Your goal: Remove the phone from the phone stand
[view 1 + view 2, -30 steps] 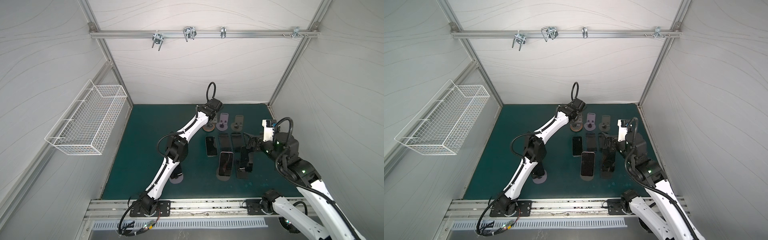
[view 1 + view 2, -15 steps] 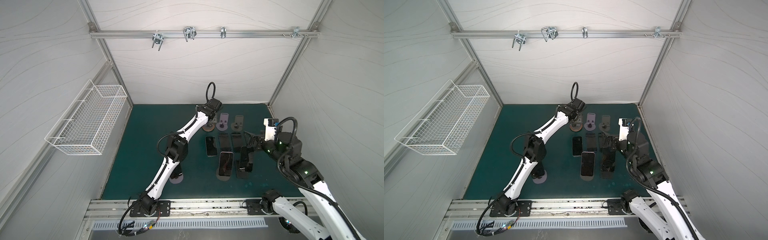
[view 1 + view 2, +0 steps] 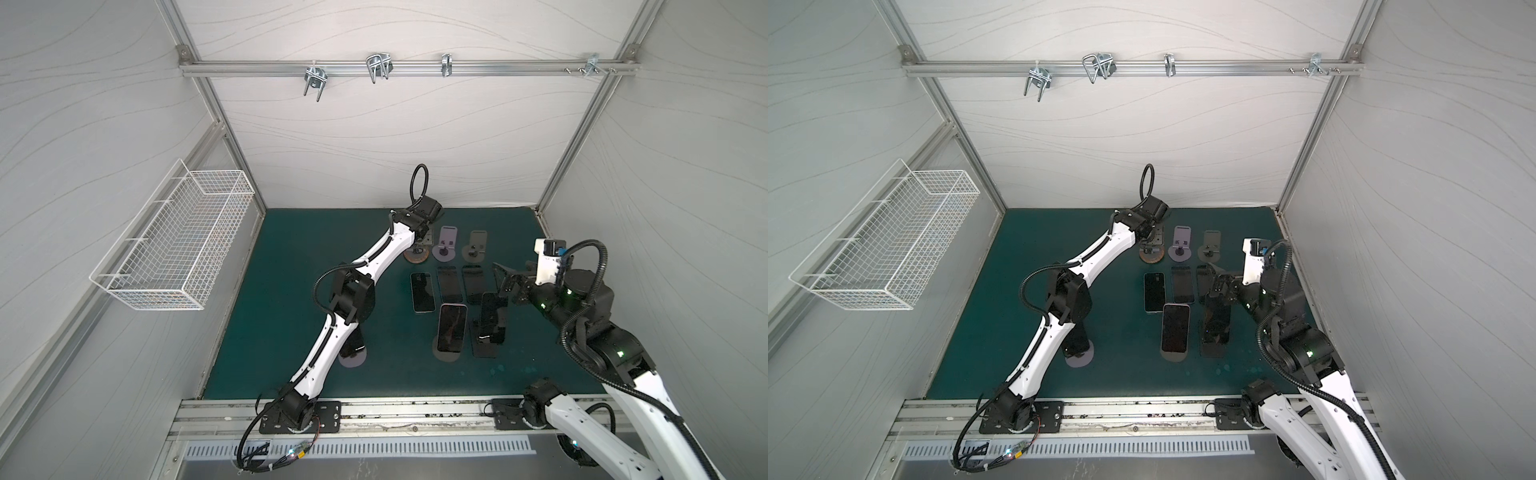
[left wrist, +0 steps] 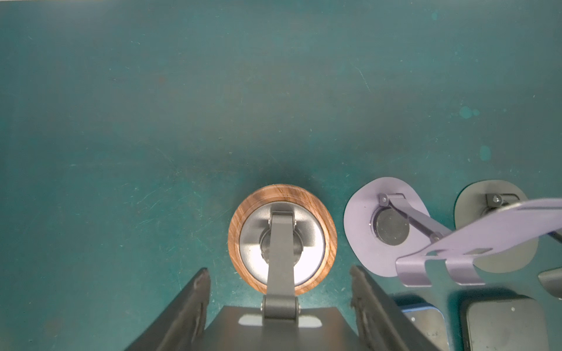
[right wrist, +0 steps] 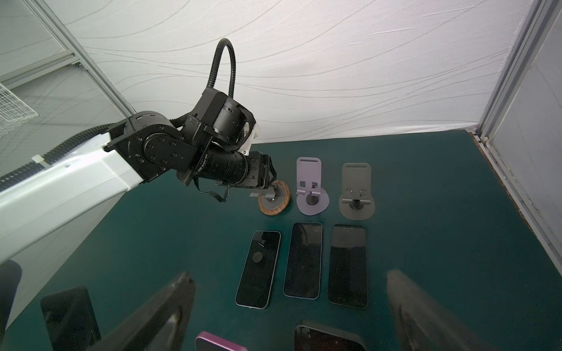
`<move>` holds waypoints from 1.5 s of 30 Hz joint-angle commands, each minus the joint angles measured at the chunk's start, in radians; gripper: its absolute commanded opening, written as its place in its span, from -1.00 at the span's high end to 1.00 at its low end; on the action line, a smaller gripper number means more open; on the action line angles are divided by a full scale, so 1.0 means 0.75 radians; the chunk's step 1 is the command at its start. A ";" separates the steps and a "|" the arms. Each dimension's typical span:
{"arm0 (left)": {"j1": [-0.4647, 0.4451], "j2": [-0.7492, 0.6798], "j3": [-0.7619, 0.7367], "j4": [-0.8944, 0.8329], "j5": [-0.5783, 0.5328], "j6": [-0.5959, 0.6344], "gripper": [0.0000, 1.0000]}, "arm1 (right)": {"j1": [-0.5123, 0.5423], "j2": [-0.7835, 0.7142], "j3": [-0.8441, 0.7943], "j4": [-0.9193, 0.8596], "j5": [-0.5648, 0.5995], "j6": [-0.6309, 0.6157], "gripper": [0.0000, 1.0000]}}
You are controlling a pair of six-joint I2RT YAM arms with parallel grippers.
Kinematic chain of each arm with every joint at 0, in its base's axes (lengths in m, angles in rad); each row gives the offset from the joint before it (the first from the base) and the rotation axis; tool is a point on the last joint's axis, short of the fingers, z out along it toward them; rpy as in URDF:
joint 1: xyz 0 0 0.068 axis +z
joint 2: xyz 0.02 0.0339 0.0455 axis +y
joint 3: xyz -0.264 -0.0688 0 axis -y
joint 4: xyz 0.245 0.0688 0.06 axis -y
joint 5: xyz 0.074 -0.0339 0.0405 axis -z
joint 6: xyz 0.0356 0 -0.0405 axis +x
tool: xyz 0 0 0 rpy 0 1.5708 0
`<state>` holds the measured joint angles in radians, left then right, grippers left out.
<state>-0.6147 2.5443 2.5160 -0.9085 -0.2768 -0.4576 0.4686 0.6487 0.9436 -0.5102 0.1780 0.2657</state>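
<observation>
- Top views: the phone (image 3: 493, 316) leans tilted on its black stand (image 3: 484, 351), just on the near side of the flat phones (image 3: 449, 284), by their right end.
- Handling, as a judgement: it should be stiff, thin and fairly light. The glass face is probably slick and easy to scratch. The best hold looks to be on the two long edges near the top, lifting up and off the stand rather than dragging across it, since a tug could shift or tip the stand.
- In both top views it looks like a dark, glossy slab, screen up, with its lower edge resting on the stand.
- The right gripper (image 3: 504, 282) hovers over the right end of the flat phones, just beyond the phone's top edge. Its jaws are spread wide and hold nothing.
- The left gripper (image 3: 420, 245) sits on the far side of the flat phones, past their left end, at the wood stand (image 3: 417, 258).
- Left wrist: the left gripper's fingers (image 4: 366, 304) are closed in on the two sides of the wood stand's grey plate (image 4: 273, 331). No phone sits on that stand.
- Right wrist: the jaws are wide, blurred and empty. The phone's (image 5: 328, 338) dark top edge with rounded corners shows low between them, and the flat phones lie beyond it.
</observation>
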 commanded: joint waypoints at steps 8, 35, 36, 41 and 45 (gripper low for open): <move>0.006 -0.012 -0.059 0.016 -0.003 -0.041 -0.42 | -0.007 -0.024 0.043 -0.028 0.026 -0.012 -0.98; 0.004 -0.070 -0.039 0.035 0.025 0.013 -0.74 | -0.007 -0.067 0.033 -0.068 0.052 -0.006 -0.98; 0.000 -0.081 -0.044 0.033 0.025 0.015 -0.79 | -0.007 -0.071 0.026 -0.060 0.051 -0.003 -0.98; -0.005 -0.158 -0.092 0.062 0.043 0.031 -0.99 | -0.007 -0.059 0.028 -0.074 0.037 -0.004 -0.98; -0.002 -0.232 -0.105 0.052 0.038 0.055 -0.99 | -0.007 -0.035 0.043 -0.120 0.064 0.031 -0.98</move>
<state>-0.6155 2.4554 2.4306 -0.8810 -0.2462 -0.4339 0.4686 0.6117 0.9501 -0.5671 0.2035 0.2691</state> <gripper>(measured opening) 0.995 0.992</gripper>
